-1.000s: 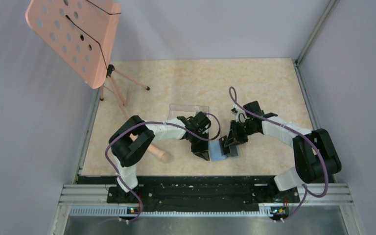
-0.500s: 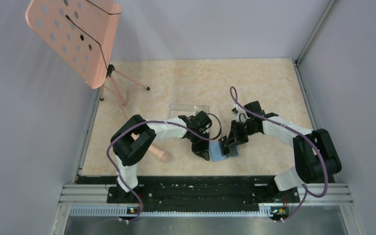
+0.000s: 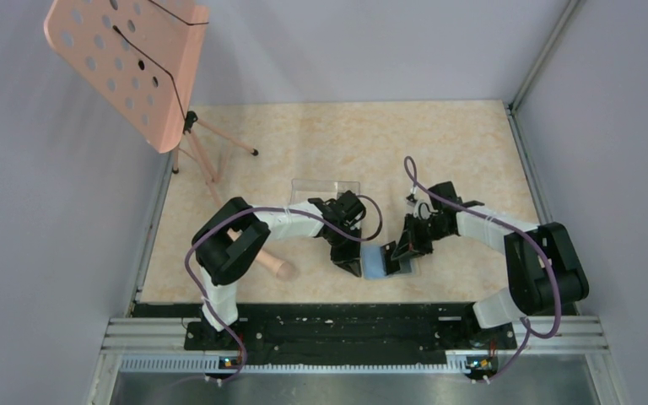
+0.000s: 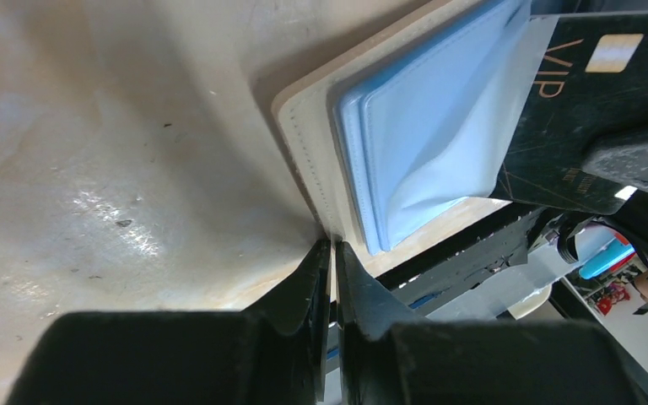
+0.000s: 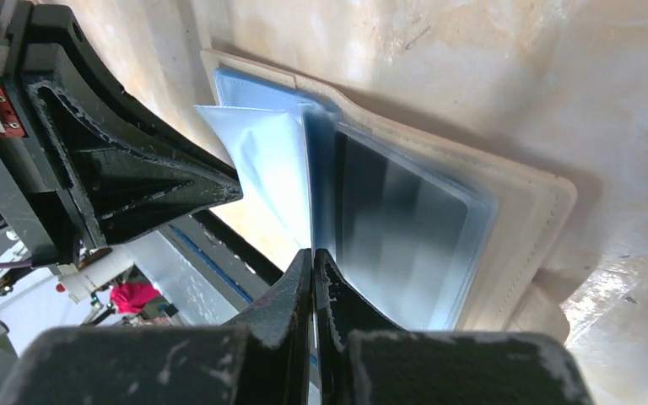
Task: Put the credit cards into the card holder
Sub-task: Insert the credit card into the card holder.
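My left hand [image 4: 331, 249] grips the card holder [image 4: 422, 118] by its tan edge so the sleeves gape; my clenched right hand [image 5: 312, 257] presses 1 VIP card [image 4: 574, 93] in.

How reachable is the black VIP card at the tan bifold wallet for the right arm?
Likely yes: the shut right gripper sits at the edge of the black VIP card, nothing between. The left gripper pinches the tan bifold wallet by its rim, clear of that path.
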Controlling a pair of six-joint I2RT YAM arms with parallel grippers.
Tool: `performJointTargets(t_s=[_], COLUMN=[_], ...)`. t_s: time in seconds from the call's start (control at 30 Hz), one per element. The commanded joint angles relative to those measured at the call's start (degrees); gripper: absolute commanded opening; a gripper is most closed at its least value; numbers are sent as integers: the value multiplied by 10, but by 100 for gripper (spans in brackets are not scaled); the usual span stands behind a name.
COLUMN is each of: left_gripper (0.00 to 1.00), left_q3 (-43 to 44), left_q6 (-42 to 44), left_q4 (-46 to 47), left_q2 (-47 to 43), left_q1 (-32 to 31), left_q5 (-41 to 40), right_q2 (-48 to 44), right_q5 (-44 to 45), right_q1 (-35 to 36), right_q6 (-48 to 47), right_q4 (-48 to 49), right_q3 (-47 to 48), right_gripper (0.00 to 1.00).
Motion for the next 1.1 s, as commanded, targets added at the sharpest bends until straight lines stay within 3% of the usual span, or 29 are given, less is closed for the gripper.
performJointTargets(t_s=[0.0, 0.63, 0.93, 1.07], left_gripper=[12, 12, 12, 12], left_q3=[-1, 6, 4, 4], left_q6=[19, 23, 21, 20], left_q4=[6, 1, 5, 6], left_q2=[33, 39, 39, 40], left_q1=[-2, -3, -3, -3], left_q5=[-52, -51, -48, -49], right_q2=[-13, 12, 6, -6], right_q5=[-31, -86, -45, -18], right_q1=[-5, -5, -4, 6], right_q6=[1, 59, 36, 24], right_q4=[15, 164, 130, 104], right_q3=[-18, -78, -84, -69], right_gripper=[0, 0, 0, 7])
